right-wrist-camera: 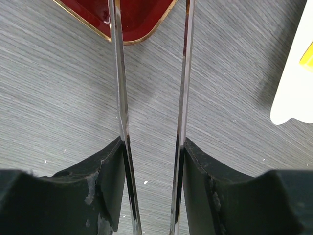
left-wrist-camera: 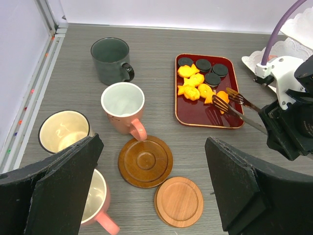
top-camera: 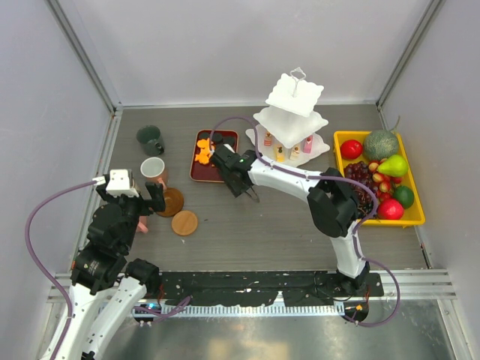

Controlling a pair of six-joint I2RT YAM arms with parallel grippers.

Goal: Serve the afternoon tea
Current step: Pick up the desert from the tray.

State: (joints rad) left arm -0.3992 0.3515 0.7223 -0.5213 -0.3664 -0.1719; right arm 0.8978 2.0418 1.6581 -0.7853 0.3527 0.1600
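The white three-tier stand (top-camera: 292, 120) stands at the back, with pink-yellow sweets (top-camera: 279, 154) on its bottom tier. Orange sweets (left-wrist-camera: 191, 83) and black round sweets (left-wrist-camera: 203, 64) lie in the dark red tray (left-wrist-camera: 195, 117). My right gripper (right-wrist-camera: 152, 147) is shut on the metal tongs (right-wrist-camera: 119, 73). The tongs' arms stand apart and their tips (left-wrist-camera: 221, 100) hang over the tray's near right corner. My left gripper (left-wrist-camera: 151, 161) hangs open above a dark coaster (left-wrist-camera: 145, 160) and a light coaster (left-wrist-camera: 179, 201). Dark green (left-wrist-camera: 111, 59), pink (left-wrist-camera: 123, 105), cream (left-wrist-camera: 62, 131) and second pink (left-wrist-camera: 95, 200) mugs stand at the left.
A yellow tray (top-camera: 416, 217) of fruit sits at the right, beside the stand. Grey walls close the table on the left, the back and the right. My right arm (top-camera: 330, 199) reaches across the middle of the table.
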